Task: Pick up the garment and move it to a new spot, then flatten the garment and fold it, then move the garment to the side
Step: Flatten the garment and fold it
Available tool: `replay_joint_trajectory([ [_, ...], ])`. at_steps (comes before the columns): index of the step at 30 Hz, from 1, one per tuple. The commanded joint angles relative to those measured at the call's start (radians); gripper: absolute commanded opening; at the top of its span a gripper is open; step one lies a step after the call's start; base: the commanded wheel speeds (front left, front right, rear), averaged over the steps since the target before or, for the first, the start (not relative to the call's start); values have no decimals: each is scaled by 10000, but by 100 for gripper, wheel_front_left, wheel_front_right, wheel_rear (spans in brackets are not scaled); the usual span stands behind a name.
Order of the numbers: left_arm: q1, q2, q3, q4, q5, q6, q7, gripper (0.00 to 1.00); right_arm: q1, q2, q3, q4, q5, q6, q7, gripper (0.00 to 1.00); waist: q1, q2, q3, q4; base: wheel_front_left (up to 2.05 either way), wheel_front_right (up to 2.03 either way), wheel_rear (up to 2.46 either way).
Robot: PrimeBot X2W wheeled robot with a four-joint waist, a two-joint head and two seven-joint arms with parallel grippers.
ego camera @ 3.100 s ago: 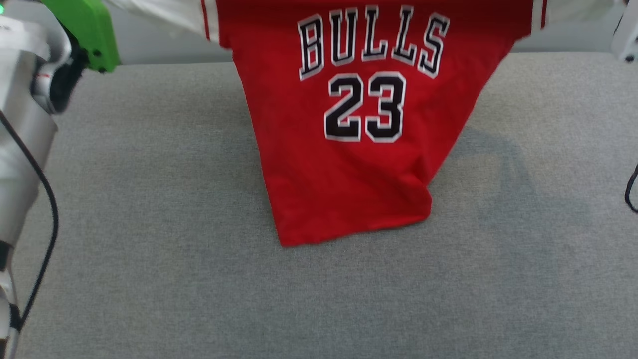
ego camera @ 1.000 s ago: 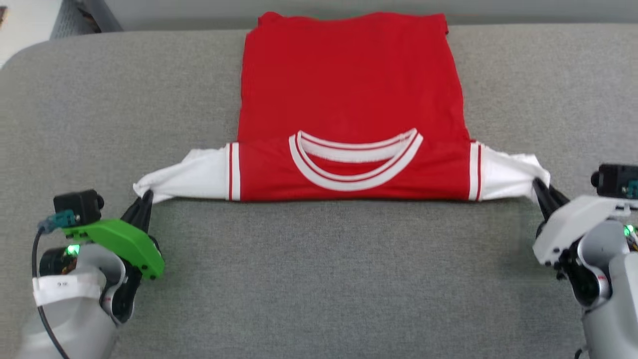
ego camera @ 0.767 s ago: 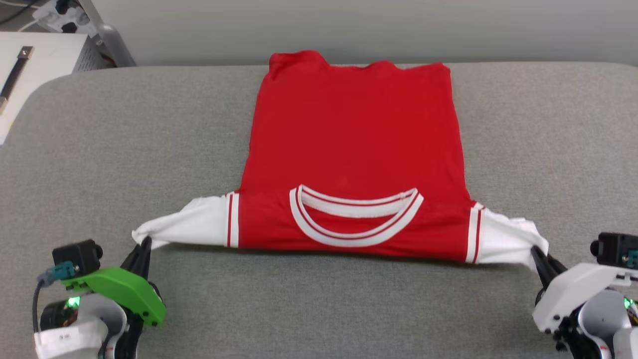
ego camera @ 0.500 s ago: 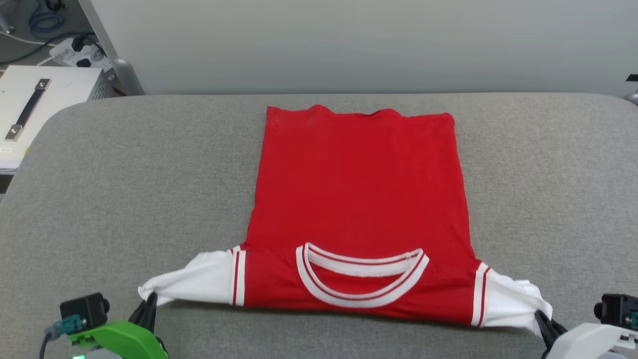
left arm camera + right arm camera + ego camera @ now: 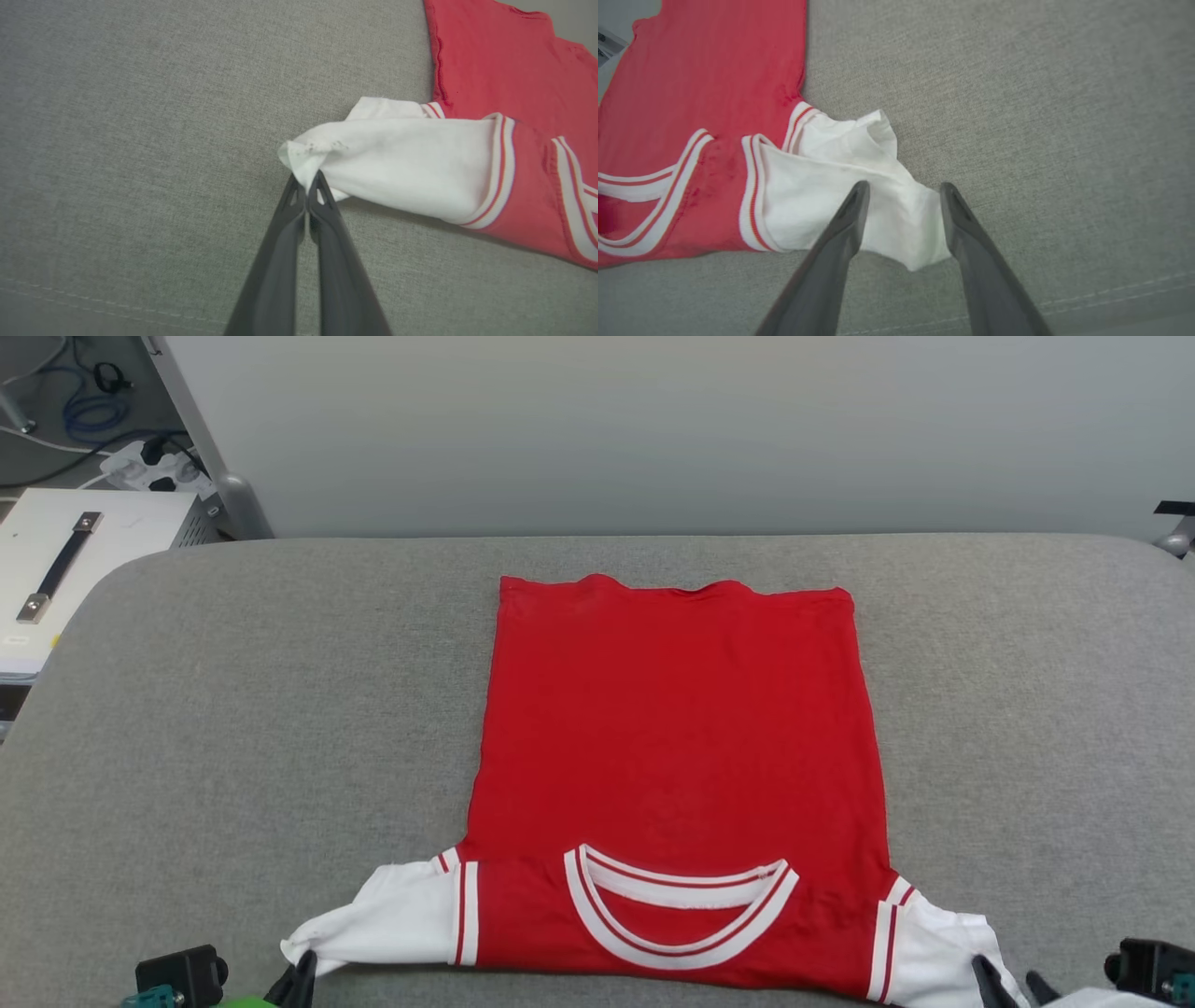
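On the grey padded table [image 5: 233, 709] the shirt [image 5: 677, 728] lies flat, collar toward the robot. The left gripper [image 5: 307, 184] is clamped on one white sleeve [image 5: 411, 163]; the right gripper [image 5: 904, 186] stands open astride the other sleeve [image 5: 808, 200]. Flattening looks finished; next the left should release, then folding can start.

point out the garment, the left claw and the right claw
garment [image 5: 672, 728], head view, middle of the red body
left claw [image 5: 308, 179], left wrist view, midway between its shut tips
right claw [image 5: 904, 185], right wrist view, midway between its open tips
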Motion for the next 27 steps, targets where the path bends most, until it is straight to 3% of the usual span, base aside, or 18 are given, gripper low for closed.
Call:
replay_joint_trajectory([
  [1,-125,132,7,-54,119,62,34,0,-396,-33,4,-123,-122,-11,-232,100,1,-1,32,62,0,0,0],
  [7,-451,81,-134,-498,530,413,1,0,-1838,-44,-405,127,-552,-11,-484,100,1,-1,202,319,0,0,0],
  [11,-830,-39,-286,-1127,988,899,-12,0,-3650,-496,-627,1466,-538,-11,-211,100,1,-1,640,651,0,0,0],
  [13,-1049,-69,-321,-1319,1111,936,1,0,-4383,-739,-713,2165,-504,-11,13,100,1,-1,921,858,0,0,0],
  [22,-2185,-242,-511,-1851,1664,876,61,0,-8004,-1798,-881,4814,-734,-11,2251,100,1,-1,2237,1743,0,0,0],
  [27,-2678,-417,-609,-2062,1864,712,0,0,-9689,-2079,-995,5659,-1219,-11,3669,100,1,-1,2909,2163,0,0,0],
])
